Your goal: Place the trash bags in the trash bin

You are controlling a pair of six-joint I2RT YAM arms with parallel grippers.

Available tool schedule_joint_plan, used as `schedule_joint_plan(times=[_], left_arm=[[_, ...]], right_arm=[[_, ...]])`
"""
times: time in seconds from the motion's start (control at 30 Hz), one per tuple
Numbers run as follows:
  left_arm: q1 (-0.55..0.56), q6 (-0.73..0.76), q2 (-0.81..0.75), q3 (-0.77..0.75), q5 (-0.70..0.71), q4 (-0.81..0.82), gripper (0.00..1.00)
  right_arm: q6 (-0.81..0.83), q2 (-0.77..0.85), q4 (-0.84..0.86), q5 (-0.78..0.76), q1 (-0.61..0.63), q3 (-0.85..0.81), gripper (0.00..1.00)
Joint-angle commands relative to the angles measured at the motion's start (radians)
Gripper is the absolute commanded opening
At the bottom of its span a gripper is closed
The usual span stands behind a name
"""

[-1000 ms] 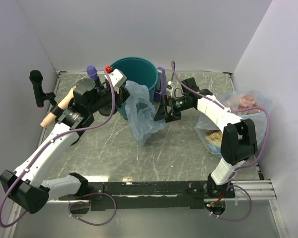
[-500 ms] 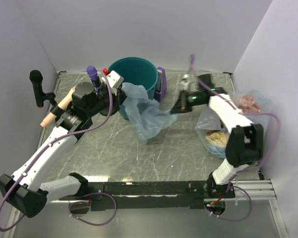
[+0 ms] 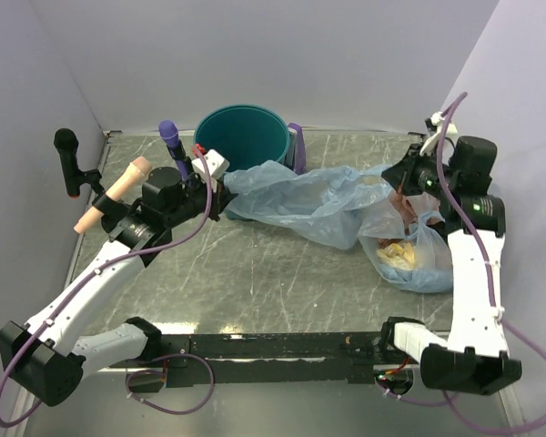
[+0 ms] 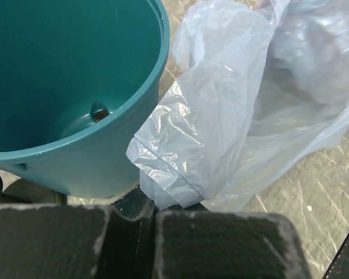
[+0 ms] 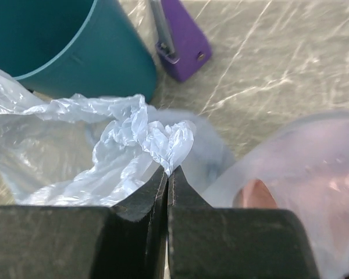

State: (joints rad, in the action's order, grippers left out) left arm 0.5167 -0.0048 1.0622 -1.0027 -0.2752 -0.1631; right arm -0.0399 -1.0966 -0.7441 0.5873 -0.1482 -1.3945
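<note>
Bag (image 3: 300,196): long axis 9-to-3 o'clock, stretched beside bin (image 3: 246,146).
Left gripper (image 4: 154,206): clamped on 9 o'clock end.
Right gripper (image 5: 167,174): clamped on 3 o'clock end.

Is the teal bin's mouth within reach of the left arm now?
Probably yes: the left gripper, shut on the blue bag, sits beside the bin rim with nothing between.

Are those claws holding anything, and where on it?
Both pinch the pale-blue trash bag: left gripper its end beside the teal bin, right gripper the opposite crumpled end.
</note>
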Motion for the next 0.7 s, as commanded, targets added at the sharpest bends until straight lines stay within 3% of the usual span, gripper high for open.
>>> schedule_joint_plan(times=[0.0, 0.03, 0.07, 0.1, 0.17, 0.23, 0.33, 0.67], left_arm=[[0.003, -0.011, -0.019, 0.009, -0.031, 0.002, 0.01], [0.003, -0.008, -0.019, 0.006, -0.051, -0.006, 0.02], [0.003, -0.008, -0.01, -0.005, -0.082, -0.027, 0.1], [0.003, 0.033, 0.001, -0.023, -0.102, -0.045, 0.3], [0.006, 0.029, 0.019, -0.05, -0.116, -0.062, 0.58], [0.012, 0.032, 0.027, -0.068, -0.113, -0.052, 0.69], [0.026, 0.068, 0.051, -0.099, -0.136, -0.059, 0.77], [0.085, 0.144, 0.159, -0.171, -0.093, -0.154, 0.78]], right_arm=[[0.018, 0.027, 0.037, -0.025, 0.002, 0.023, 0.0], [0.027, 0.029, 0.026, 0.032, 0.009, 0.02, 0.0], [0.031, 0.027, 0.011, 0.061, 0.021, 0.011, 0.0], [0.066, 0.023, -0.017, 0.068, 0.044, 0.002, 0.0], [0.081, 0.033, -0.02, 0.063, 0.09, 0.005, 0.0], [0.083, 0.046, -0.006, 0.04, 0.142, 0.015, 0.0], [0.054, 0.044, 0.012, 0.046, 0.168, 0.012, 0.0], [0.051, 0.027, 0.017, 0.065, 0.19, -0.023, 0.0]])
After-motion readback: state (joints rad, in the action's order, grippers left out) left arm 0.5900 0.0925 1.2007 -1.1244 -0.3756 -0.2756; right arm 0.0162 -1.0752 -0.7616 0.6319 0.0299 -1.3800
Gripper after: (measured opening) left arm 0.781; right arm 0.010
